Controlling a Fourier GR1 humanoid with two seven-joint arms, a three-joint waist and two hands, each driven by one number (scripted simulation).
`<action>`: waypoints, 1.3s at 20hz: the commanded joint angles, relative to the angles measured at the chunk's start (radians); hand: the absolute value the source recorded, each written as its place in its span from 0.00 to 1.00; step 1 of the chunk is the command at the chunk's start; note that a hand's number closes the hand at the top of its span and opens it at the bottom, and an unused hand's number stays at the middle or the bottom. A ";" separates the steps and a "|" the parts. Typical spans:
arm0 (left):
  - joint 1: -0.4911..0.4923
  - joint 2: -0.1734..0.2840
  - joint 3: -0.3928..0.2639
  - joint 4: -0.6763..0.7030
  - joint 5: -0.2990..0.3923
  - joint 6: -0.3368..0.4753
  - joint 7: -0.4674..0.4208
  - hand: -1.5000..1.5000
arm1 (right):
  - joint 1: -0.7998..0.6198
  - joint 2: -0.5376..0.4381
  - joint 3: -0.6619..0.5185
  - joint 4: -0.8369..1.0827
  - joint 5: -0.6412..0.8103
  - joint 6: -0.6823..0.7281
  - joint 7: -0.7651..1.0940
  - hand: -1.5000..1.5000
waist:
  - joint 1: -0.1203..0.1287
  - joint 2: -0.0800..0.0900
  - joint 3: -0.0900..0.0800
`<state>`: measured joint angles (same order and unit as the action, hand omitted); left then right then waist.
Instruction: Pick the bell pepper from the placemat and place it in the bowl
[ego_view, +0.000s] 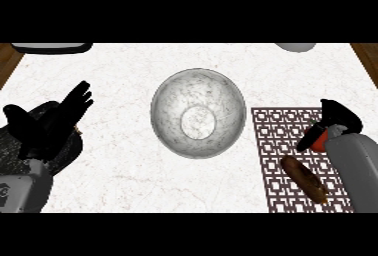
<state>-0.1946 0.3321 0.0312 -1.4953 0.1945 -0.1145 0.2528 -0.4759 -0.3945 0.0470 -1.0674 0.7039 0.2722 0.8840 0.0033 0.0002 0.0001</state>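
My right hand (336, 122) is open at the pepper (319, 143) over the placemat (277, 131) at the worktop's right edge; next, grip, lift and carry it to the bowl (198, 113).

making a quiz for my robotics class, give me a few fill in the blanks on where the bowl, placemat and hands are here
1. The bowl stands on the counter to the ____ of the placemat.
2. The right hand is open beside something red over the ____.
3. The brown oblong item lies on the placemat, nearer the view's ____ edge than the right hand.
4. The left hand shows at the view's left with its fingers ____.

Missing words: left; placemat; lower; open
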 joint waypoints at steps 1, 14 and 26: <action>0.003 -0.014 0.014 -0.059 -0.002 -0.011 0.063 0.50 | -0.039 0.016 -0.032 0.110 0.040 -0.036 -0.054 0.00 | 0.003 0.000 0.000; -0.023 -0.007 0.073 0.042 -0.026 -0.077 0.002 0.50 | 0.013 0.038 -0.006 0.104 0.143 -0.161 -0.197 1.00 | -0.003 -0.001 0.000; -0.016 -0.051 0.062 0.003 -0.038 -0.061 0.007 0.50 | -0.010 -0.111 0.145 0.023 0.102 0.055 -0.833 1.00 | 0.016 0.003 0.003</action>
<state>-0.2070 0.2826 0.0872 -1.4929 0.1416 -0.1661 0.2610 -0.4878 -0.4564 0.1023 -0.9982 0.8211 0.2540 0.3303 0.0071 -0.0001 0.0002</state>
